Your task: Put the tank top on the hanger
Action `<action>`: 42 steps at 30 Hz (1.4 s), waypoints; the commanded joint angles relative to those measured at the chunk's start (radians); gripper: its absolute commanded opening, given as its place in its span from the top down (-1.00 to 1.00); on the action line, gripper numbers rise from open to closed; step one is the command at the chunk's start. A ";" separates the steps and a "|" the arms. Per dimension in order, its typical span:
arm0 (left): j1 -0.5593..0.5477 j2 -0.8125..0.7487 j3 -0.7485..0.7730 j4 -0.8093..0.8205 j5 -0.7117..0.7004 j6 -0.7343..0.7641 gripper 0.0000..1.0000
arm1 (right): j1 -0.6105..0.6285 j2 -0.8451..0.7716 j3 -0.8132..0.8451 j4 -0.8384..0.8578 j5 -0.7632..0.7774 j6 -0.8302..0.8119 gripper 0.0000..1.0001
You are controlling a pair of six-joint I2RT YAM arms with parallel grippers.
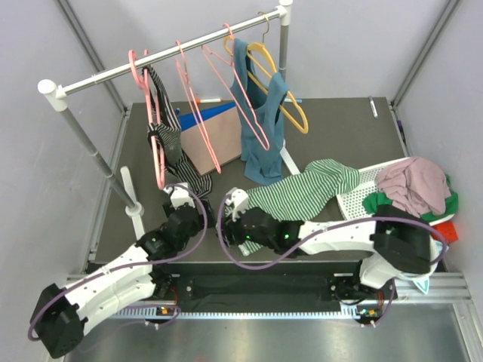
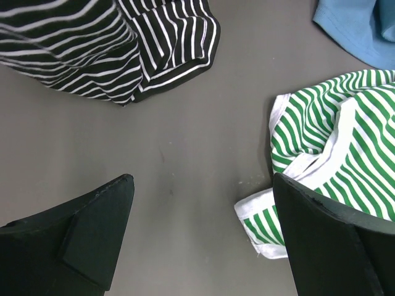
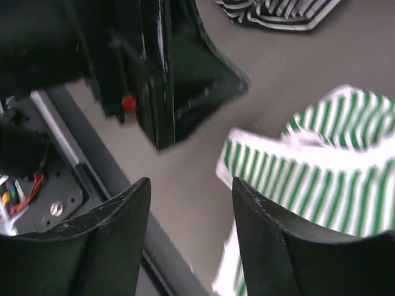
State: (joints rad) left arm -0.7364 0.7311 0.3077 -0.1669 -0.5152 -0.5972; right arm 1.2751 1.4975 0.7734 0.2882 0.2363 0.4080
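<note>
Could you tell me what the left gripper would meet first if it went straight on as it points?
The left gripper would most likely meet bare table first, between the black-and-white striped garment and the tank top, though depth is unclear.

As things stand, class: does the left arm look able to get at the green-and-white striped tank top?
Probably yes. The left gripper stands open over the table, and the tank top's trimmed edge lies right beside one finger with nothing between them.

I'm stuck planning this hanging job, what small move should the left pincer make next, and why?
Probably shift the left pincer sideways toward the tank top: it stands open mostly above the tabletop, the white-trimmed edge only beside one finger.
</note>
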 commanded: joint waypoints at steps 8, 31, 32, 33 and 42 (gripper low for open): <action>0.009 -0.111 -0.038 -0.033 -0.026 -0.050 -0.98 | 0.021 0.276 0.187 0.077 0.063 -0.075 0.04; 0.009 -0.130 -0.061 0.019 0.033 0.002 -0.98 | 0.001 0.146 0.115 -0.055 0.273 -0.061 1.00; 0.009 -0.125 -0.059 0.024 0.044 0.017 -0.98 | 0.000 0.095 0.103 -0.085 0.340 -0.057 1.00; 0.009 -0.113 -0.056 0.030 0.069 0.022 -0.98 | 0.000 -0.007 0.090 -0.159 0.377 -0.038 1.00; 0.006 0.095 -0.048 0.283 0.276 -0.024 -0.98 | 0.000 -0.499 -0.108 -0.646 0.673 0.309 1.00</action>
State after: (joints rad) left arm -0.7265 0.7284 0.2508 -0.0734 -0.3496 -0.6022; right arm 1.2797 1.1198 0.7528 -0.0532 0.7513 0.4938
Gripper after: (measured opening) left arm 0.987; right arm 0.012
